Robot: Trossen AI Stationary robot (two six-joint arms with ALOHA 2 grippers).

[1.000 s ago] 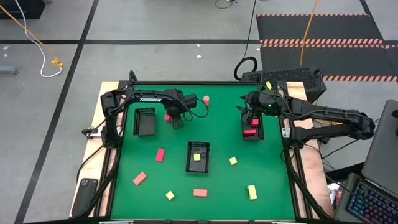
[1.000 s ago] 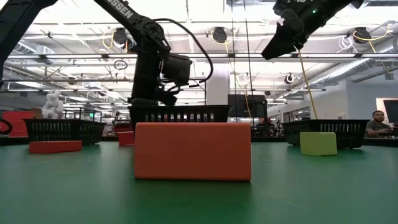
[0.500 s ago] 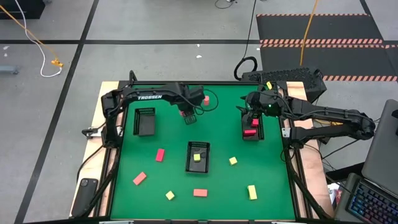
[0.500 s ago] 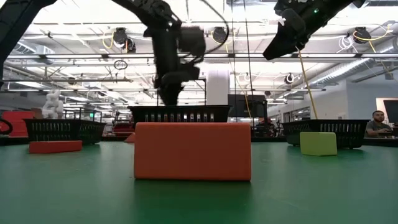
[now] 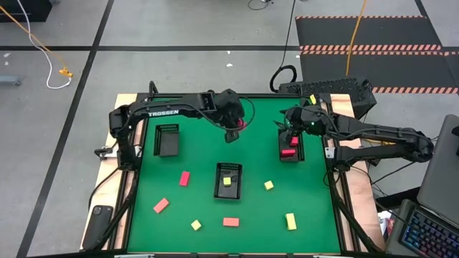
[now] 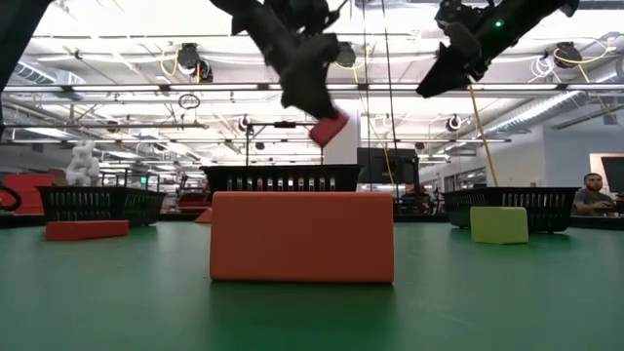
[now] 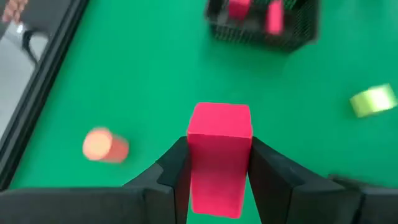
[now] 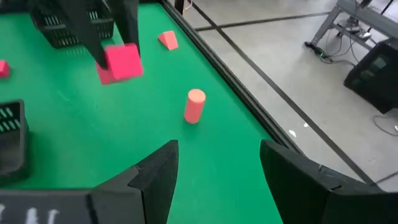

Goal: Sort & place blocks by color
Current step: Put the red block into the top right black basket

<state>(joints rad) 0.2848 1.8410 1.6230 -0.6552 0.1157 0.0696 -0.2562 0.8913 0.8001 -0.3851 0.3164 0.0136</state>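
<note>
Pink-red block (image 7: 219, 155) clamped between the left gripper (image 5: 234, 129) fingers, lifted clear of the table (image 5: 201, 215) and carried toward the right-hand tray (image 5: 290, 145) — where the other pink-red pieces lie, so the colours match. The right gripper (image 5: 288, 126) hovers over that tray, fingers apart and empty — likely waiting. Other blocks are scattered on the mat.

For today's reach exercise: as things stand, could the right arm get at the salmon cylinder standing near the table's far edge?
Probably yes. The right gripper is open and empty, and the salmon cylinder stands just ahead on bare green mat. The left gripper, carrying a pink-red block, hangs close by.
</note>
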